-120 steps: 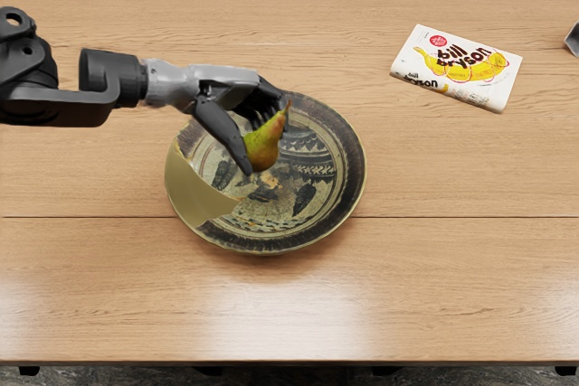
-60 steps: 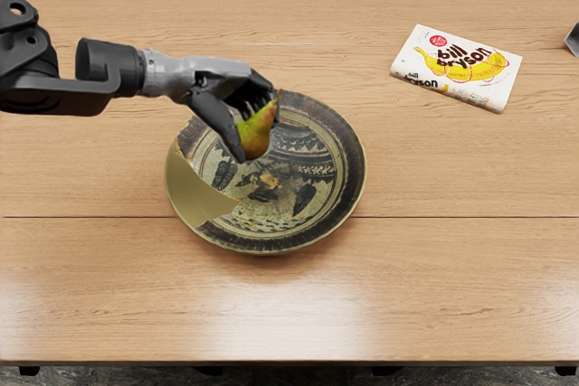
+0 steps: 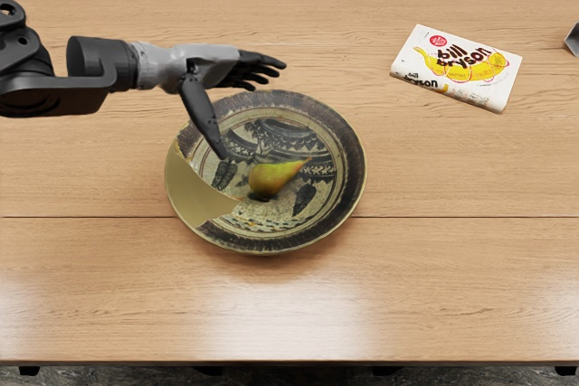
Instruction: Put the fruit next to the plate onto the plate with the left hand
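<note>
**Colleague:** Where was the fruit when you checked the feed?

**Operator:** I saw the yellow-green pear (image 3: 271, 175) lying on its side inside the round painted ceramic plate (image 3: 355, 178). It was close to the middle, among the dark figures of the pattern. Its narrow end pointed toward the picture's right. Its outline looked a little blurred to me.

**Colleague:** And the hand?

**Operator:** The grey-and-black left hand (image 3: 217, 68) hung above the light wooden table (image 3: 407, 296), just past the plate's far-left rim. Its arm came in from the left edge. The fingers (image 3: 261, 64) were stretched out straight toward the right and spread apart, gripping nothing. The thumb (image 3: 201, 113) slanted down over the plate's left side. I could not tell whether its tip touched the dish. The hand and the pear were clearly apart.

**Colleague:** Anything else on the table?

**Operator:** I noted a white paperback book with a yellow cover picture (image 3: 455, 68). It lay flat near the far right of the table, well apart from the plate. The plate itself sat about mid-table, with a plain olive patch on its left rim.
</note>
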Available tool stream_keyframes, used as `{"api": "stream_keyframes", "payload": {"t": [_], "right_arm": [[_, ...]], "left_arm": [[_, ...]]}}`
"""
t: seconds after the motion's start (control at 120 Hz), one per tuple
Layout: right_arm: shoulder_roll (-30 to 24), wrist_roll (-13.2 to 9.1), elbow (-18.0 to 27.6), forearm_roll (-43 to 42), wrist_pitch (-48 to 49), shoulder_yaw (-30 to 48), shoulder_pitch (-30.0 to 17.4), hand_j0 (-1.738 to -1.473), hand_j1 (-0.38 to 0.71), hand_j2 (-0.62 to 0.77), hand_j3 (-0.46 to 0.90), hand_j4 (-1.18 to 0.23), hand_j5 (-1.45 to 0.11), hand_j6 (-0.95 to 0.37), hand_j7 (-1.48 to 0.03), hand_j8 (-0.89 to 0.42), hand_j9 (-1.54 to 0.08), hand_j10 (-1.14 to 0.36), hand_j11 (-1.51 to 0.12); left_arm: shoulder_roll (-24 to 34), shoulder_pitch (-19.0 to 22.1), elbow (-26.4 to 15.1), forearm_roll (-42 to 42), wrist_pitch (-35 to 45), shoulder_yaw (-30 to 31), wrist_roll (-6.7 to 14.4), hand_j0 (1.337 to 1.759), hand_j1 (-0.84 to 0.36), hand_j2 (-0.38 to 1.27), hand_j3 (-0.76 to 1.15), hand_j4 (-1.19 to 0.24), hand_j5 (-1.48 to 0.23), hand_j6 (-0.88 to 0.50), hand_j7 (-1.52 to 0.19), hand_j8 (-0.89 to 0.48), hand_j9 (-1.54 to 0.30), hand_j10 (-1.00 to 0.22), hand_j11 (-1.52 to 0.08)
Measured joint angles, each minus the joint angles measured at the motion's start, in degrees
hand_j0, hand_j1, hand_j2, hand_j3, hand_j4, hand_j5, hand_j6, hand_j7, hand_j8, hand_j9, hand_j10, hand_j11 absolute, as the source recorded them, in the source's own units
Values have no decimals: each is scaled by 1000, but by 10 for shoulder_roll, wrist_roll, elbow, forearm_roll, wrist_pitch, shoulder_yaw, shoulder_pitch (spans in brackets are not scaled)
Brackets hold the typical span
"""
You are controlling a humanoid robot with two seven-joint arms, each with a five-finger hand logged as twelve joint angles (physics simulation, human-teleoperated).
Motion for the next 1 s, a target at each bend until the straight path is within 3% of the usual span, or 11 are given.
{"api": "stream_keyframes", "payload": {"t": [0.183,0.3,0.408,0.642,0.833,0.883,1.0], "right_arm": [[0,0,0,0,0,0,2,-1658,-317,-6,0,-27,-35,-27,-35,-27,-35,-27,-35],[0,0,0,0,0,0,3,-1658,-317,-6,0,-27,-35,-27,-35,-27,-35,-27,-35],[0,0,0,0,0,0,3,-1658,-316,-6,0,-27,-35,-27,-35,-27,-35,-27,-35],[0,0,1,0,0,0,3,-1658,-317,-6,0,-27,-35,-27,-35,-27,-35,-27,-35],[0,0,2,0,0,0,4,-1658,-317,-6,0,-27,-35,-27,-35,-27,-35,-27,-35],[0,0,2,0,0,0,4,-1658,-317,-6,0,-27,-35,-27,-35,-27,-35,-27,-35],[0,0,3,-1,0,-1,4,-1658,-317,-6,0,-27,-35,-27,-35,-27,-35,-27,-35]], "left_arm": [[70,2,-15,-86,-74,1,3,1658,323,21,0,-26,-36,-23,-36,-21,-36,-26,-36],[126,18,-54,-171,-88,3,43,1658,334,12,0,-15,-21,-14,-21,-13,-20,-15,-20],[177,35,-82,-221,-92,5,59,1658,341,7,0,-9,-12,-9,-12,-8,-12,-9,-12],[274,86,-101,-325,-94,6,67,1658,347,3,0,-3,-4,-3,-4,-2,-4,-3,-4],[311,89,-95,-347,-94,5,71,1658,349,1,0,0,-1,0,-1,0,-1,-1,-1],[320,92,-94,-349,-94,5,84,1658,349,2,0,0,-1,0,-1,0,-1,0,-1],[320,93,-91,-351,-94,3,138,1658,349,1,0,1,0,1,0,1,0,0,0]]}}
